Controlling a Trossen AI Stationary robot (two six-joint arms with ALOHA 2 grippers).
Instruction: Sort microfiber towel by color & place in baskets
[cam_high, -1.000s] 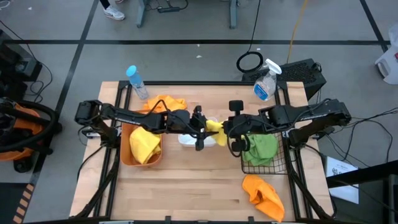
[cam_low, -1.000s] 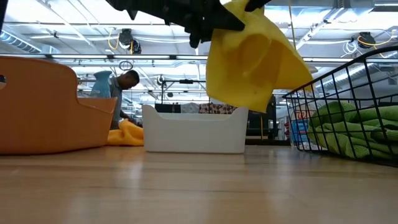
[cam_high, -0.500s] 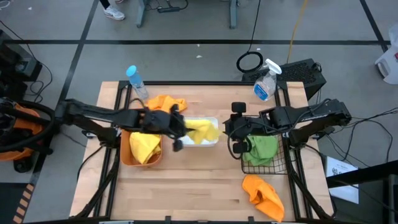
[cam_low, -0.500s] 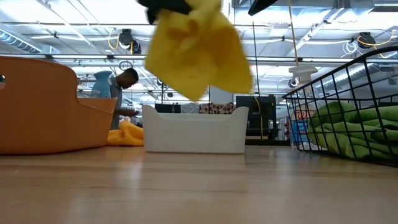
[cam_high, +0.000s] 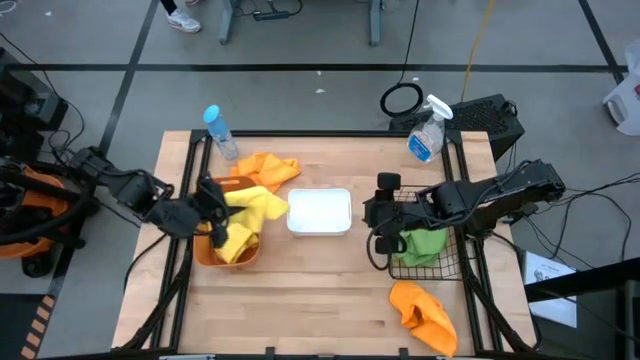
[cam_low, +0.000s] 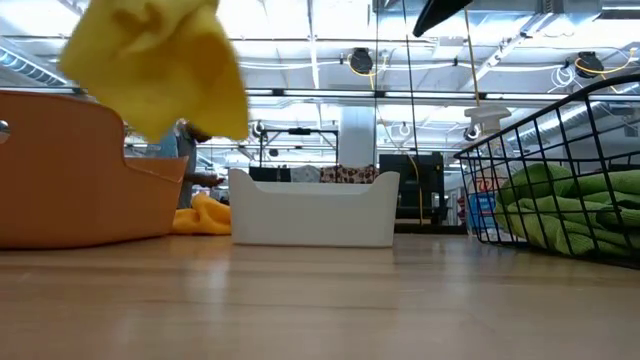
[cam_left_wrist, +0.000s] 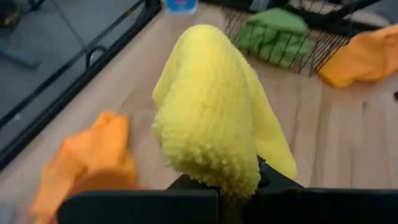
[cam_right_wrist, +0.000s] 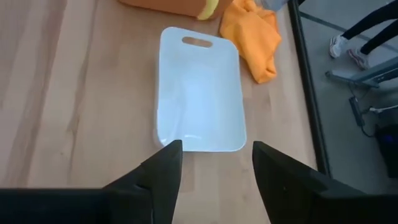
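Note:
My left gripper (cam_high: 215, 203) is shut on a yellow microfiber towel (cam_high: 256, 205), which hangs over the orange-brown tub (cam_high: 203, 250). A second yellow towel (cam_high: 234, 240) lies inside that tub. My right gripper (cam_right_wrist: 214, 168) stands open and holds nothing, between the white tub (cam_high: 320, 212) and the black wire basket (cam_high: 430, 262), where a green towel (cam_high: 420, 238) lies. One orange towel (cam_high: 266, 167) lies on the table behind the orange-brown tub. Another orange towel (cam_high: 421, 311) lies at the near right. My left gripper pinches a bunched fold of the yellow towel (cam_left_wrist: 217, 177) between its two fingers, coming from the table's left. The rest of the towel bulges out past the fingertips. In the low view the towel (cam_low: 150, 65) hangs clear above the orange-brown tub's rim (cam_low: 70, 110).
A clear spray bottle (cam_high: 428, 130) and a blue-capped water bottle (cam_high: 220, 130) stand at the table's far edge. Bare wood lies along the near side, left of the near orange towel. Beyond the table a person (cam_low: 185, 150) shows in the room.
My left gripper has taken the yellow towel over from my right gripper above the white tub. It has carried the towel toward the table's left edge, to above the orange-brown tub. My right gripper has let go and drawn back a little toward the wire basket.

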